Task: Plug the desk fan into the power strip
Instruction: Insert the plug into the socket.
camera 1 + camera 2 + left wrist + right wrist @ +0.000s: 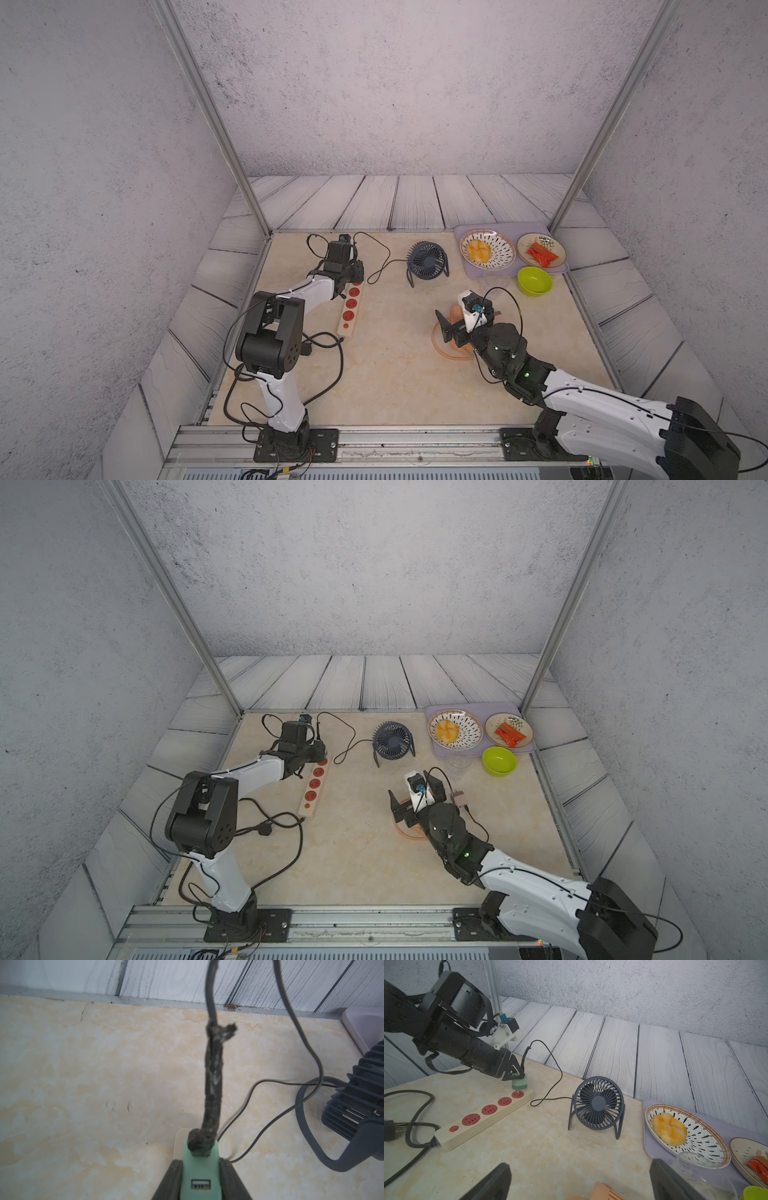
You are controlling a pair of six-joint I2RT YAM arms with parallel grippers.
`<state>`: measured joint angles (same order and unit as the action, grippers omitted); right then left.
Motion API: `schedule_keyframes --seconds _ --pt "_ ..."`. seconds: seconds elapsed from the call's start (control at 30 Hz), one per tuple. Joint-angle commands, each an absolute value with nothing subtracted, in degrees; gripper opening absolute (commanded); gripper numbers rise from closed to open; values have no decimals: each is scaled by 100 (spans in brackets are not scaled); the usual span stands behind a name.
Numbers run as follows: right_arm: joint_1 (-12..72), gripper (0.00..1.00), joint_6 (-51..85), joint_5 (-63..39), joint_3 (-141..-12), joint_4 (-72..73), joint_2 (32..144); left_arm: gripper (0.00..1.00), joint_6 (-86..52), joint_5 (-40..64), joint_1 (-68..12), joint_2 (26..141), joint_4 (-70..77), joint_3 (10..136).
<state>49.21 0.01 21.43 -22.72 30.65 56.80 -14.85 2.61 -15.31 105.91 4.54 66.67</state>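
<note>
The surface (395,374) carries the power strip (348,311) left of centre in a top view, lying diagonally. The desk fan (427,261) stands upright to its right, apart. Right gripper (579,1180): jaws wide apart. Left gripper (517,1075): clamped on the green plug (519,1084), prongs at the strip's red end socket

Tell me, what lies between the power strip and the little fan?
Only the fan's black cord, looping over bare tabletop; the right wrist view shows it best.
</note>
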Motion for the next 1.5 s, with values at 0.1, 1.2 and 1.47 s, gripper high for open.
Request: schedule_keyframes --seconds 0.1,1.2,1.47 --pt "4926 99 35 2247 -2185 3154 5673 0 -1580 227 -1655 10655 325 6622" --pt "4922 99 94 2299 -2107 3114 5596 0 -1405 -878 -1794 10473 992 5670" --pt "4924 99 114 2328 -2088 2962 5422 0 -1511 -1099 -2035 10653 1083 5399"
